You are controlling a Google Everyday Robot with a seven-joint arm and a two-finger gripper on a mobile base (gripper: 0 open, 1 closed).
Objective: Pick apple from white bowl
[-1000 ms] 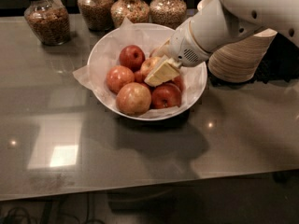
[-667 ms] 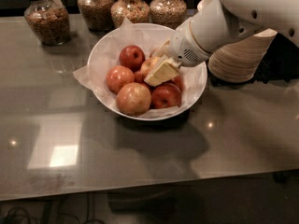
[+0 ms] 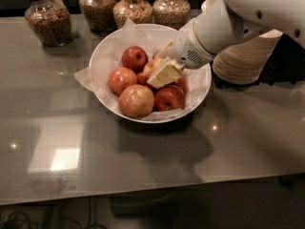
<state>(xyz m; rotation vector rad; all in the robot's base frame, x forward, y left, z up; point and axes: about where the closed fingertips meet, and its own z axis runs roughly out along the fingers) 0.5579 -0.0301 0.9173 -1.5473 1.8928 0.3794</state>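
Observation:
The white bowl [image 3: 102,56], lined with crinkled white paper, stands on the table and holds several apples. The pale yellow apple with a pink blush [image 3: 150,66] lies in the middle of the pile, partly hidden by my gripper. My gripper [image 3: 161,75] reaches down into the bowl from the right and sits right against that apple. A deep red apple [image 3: 134,57] lies behind it, an orange-red one [image 3: 121,79] to the left, a mottled one [image 3: 137,100] in front, and a red one [image 3: 169,98] at the front right.
Several glass jars of grains [image 3: 46,20] [image 3: 132,8] stand along the back of the grey table [image 3: 143,156]. A stack of beige disposable bowls [image 3: 245,56] stands right of the white bowl, under my arm.

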